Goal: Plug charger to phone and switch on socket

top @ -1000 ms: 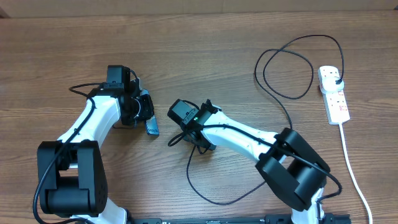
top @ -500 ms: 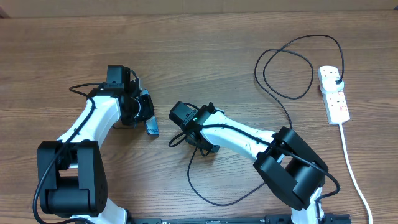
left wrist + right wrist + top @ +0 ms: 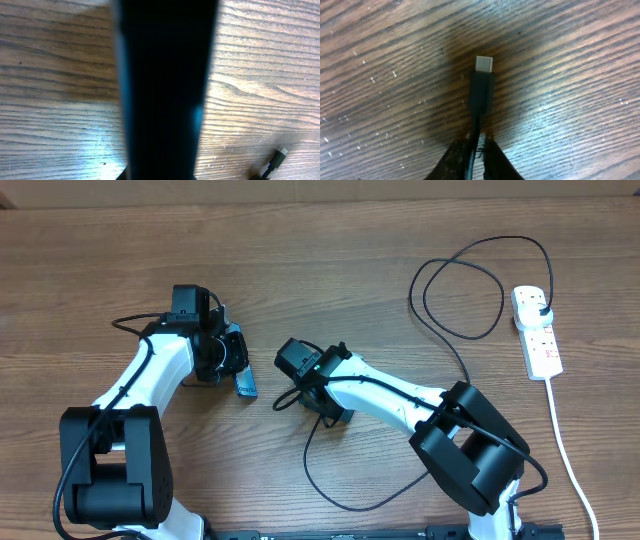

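One thing is in hand in the overhead view. The left gripper (image 3: 235,364) is clamped on the phone (image 3: 244,385), a slim teal-edged slab held on edge left of centre. The right arm (image 3: 400,395) reaches in from the lower right to the free end of the charger (image 3: 455,340). That thin black cable loops loosely across the wooden table (image 3: 380,240) to its black plug (image 3: 543,308), which looks seated in the socket (image 3: 538,340), a white strip with red switches at the right edge. The step appears to be picking up the connector. Mating it to the phone comes next, then the switch.

One dark, smooth panel fills the middle of the left wrist view: the phone, blurred from closeness. The fingers themselves are hidden here. The connector tip (image 3: 280,152) lies on the grained wood at lower right.

Both fingers of the right gripper (image 3: 476,144) are closing around the cable at the bottom of the right wrist view, just behind the moulded black collar. The small silvery connector points up the frame. The next move likely calls for lifting it and lining that narrow tip squarely with the phone's port, since the limp cable gives little stiffness.
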`<state>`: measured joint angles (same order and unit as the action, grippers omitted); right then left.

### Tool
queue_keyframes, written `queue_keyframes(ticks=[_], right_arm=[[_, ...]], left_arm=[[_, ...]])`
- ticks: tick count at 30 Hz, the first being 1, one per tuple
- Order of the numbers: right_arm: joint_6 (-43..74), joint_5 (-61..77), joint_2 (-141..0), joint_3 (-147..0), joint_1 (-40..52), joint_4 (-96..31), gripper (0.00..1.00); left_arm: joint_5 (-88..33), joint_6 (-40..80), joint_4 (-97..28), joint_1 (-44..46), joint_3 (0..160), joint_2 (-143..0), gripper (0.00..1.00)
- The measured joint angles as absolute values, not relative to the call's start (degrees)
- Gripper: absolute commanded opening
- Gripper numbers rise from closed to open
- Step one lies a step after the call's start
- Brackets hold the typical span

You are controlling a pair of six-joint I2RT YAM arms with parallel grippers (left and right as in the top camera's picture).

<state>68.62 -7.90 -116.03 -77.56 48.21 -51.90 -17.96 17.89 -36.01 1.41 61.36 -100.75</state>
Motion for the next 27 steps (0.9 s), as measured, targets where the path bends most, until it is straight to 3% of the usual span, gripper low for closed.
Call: queue_keyframes(ticks=[9,24,27], right_arm=[[68.84,-8.1,-116.03,-77.56,47.99,-52.36,0.33],[68.77,-9.06,-116.05,-77.56,47.97,-50.85,0.33],[68.6,-9.21,-116.05,-77.56,47.99,-50.89,0.22]], left_arm=[[-18.04,17.89,-36.03,1.41,61.36,-100.75,0.04],[-18.04,17.87,-36.01,1.41,61.36,-100.75,0.04],[-18.04,17.87,-36.01,1.41,61.36,-100.75,0.04]])
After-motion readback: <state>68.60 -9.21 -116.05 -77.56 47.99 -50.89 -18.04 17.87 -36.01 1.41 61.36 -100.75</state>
